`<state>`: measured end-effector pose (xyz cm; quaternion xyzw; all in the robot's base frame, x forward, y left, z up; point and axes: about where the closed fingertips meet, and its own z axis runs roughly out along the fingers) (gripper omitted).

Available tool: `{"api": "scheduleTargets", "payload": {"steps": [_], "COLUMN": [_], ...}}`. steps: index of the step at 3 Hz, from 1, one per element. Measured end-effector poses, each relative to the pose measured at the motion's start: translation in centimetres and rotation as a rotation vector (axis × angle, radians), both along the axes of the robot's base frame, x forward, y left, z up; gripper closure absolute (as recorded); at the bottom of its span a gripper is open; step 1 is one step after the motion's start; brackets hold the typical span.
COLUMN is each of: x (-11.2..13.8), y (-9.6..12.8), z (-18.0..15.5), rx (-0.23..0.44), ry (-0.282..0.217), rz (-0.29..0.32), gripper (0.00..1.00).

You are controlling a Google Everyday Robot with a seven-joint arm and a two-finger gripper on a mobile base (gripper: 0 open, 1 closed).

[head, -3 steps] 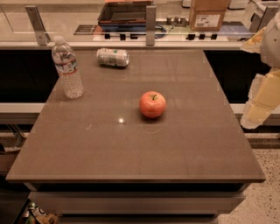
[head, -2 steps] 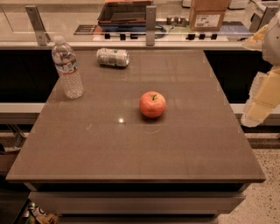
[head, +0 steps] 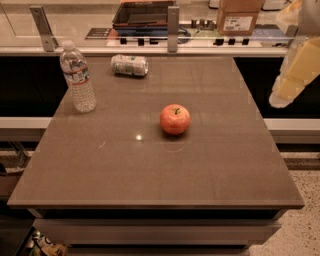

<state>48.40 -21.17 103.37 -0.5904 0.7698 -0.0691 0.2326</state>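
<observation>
Closest to me is the front edge of the table (head: 150, 170), a broad brown top with a dull sheen. Nothing sits on this near part.

A little further in, just right of the middle, an apple (head: 175, 119) stands upright, red-orange with its stem pointing up. It is well apart from everything else.

Further back on the left, a clear water bottle (head: 78, 77) stands upright near the table's left edge with its cap on. Beyond it, near the far edge, a drinks can (head: 129, 65) lies on its side, apart from the bottle.

The gripper (head: 292, 75) hangs off to the right, past the table's right edge and above the level of the top, a pale yellowish shape partly cut off at the side. It holds nothing and touches nothing. Its fingers are wide apart. The apple is the thing nearest to it, though a good stretch of bare table lies between them.

To my eye this is a stand-off posture, with the arm outside the table and no contact made. Reaching anything here would mean coming in leftward over the right edge and then dropping down.

Behind the table are a metal post (head: 173, 29), a dark tray (head: 142, 12) and a cardboard box (head: 239, 15).
</observation>
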Motion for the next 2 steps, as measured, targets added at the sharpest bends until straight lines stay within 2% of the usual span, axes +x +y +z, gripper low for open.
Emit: {"api": "scheduleTargets", "payload": {"steps": [2], "x": [5.7], "y": [3.3], "z": [2.8], "rx": [0.145], "ry": [-0.107], "rz": [0.009], "gripper": [0.00]}}
